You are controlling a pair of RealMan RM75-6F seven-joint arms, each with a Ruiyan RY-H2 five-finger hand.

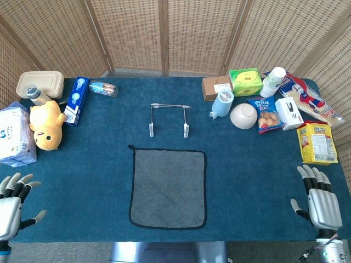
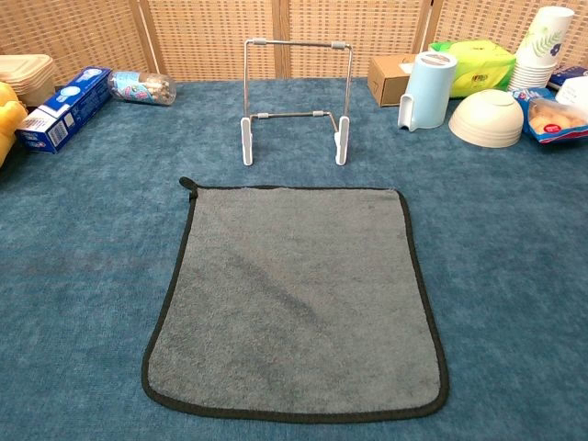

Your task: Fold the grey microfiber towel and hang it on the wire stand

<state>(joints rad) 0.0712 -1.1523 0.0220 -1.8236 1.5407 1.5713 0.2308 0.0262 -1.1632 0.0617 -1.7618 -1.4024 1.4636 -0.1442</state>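
Note:
The grey microfiber towel (image 1: 168, 188) (image 2: 296, 299) with its black hem lies spread flat in the middle of the blue table cloth, a small loop at its far left corner. Just behind it stands the wire stand (image 1: 169, 118) (image 2: 296, 97), upright on white feet with nothing on it. My left hand (image 1: 13, 205) hovers at the table's near left corner, fingers spread, holding nothing. At the near right corner my right hand (image 1: 318, 200) is likewise flat with fingers apart. Both hands are far from the towel and do not show in the chest view.
Left side: a yellow plush toy (image 1: 46, 124), tissue pack (image 1: 13, 134), blue box (image 1: 76, 99), lidded container (image 1: 39, 83). Right side: white bowl (image 1: 243, 115), pale blue jug (image 1: 222, 103), green pack (image 1: 244, 81), snack bags (image 1: 265, 113), yellow bag (image 1: 316, 142), stacked cups (image 1: 272, 81). Wicker screens stand behind.

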